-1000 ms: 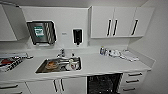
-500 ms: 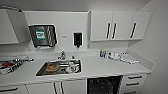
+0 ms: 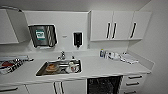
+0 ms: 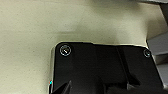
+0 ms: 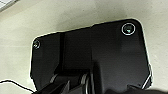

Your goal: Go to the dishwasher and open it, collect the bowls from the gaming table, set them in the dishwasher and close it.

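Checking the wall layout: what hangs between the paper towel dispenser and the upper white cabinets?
In the head view, a small black soap dispenser hangs on the white wall between the grey paper towel dispenser and the white upper cabinets.

White counter and white wall cabinets with black handles — steel-grey sink holding orange and white dishes, black dispenser on white wall, dark dishwasher opening, pale speckled beige floor beneath both wrists.

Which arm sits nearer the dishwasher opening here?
Probably the right: the dishwasher, its dark interior showing, sits under the counter right of the sink. Neither arm's reach can be confirmed.
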Robot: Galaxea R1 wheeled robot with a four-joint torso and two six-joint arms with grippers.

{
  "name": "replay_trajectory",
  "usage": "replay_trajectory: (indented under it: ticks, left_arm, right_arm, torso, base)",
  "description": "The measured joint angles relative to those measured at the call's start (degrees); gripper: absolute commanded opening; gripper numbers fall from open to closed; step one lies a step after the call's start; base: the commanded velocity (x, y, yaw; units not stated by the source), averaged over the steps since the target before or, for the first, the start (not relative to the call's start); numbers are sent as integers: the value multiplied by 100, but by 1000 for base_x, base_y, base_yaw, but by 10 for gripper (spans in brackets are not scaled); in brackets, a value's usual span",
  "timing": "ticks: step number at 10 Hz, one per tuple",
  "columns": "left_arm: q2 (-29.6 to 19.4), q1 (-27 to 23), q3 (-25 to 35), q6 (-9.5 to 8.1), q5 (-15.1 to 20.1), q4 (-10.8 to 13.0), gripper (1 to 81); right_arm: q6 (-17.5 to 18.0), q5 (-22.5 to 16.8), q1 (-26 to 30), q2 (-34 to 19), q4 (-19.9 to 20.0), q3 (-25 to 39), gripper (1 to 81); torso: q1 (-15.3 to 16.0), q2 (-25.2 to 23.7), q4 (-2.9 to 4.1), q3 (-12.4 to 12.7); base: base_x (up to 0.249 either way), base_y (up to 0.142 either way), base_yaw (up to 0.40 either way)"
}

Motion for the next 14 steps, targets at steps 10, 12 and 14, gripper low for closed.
replay_trajectory:
  ticks: [10, 12, 14]
  left_arm:
    - [218, 0, -505, 56, 0, 21, 811]
    - [218, -11, -552, 56, -2, 18, 811]
    - [246, -44, -667, 56, -28, 16, 811]
  right_arm:
    - [1, 102, -22, 116, 0, -51, 811]
    - [1, 107, -49, 127, 0, -51, 811]
    - [1, 124, -46, 127, -2, -55, 811]
  torso:
    - [0, 0, 0, 0]
    - [-2, 2, 0, 2]
    - [0, 2, 0, 0]
  base:
    - [0, 0, 63]
    - [0, 0, 299]
    - [0, 0, 341]
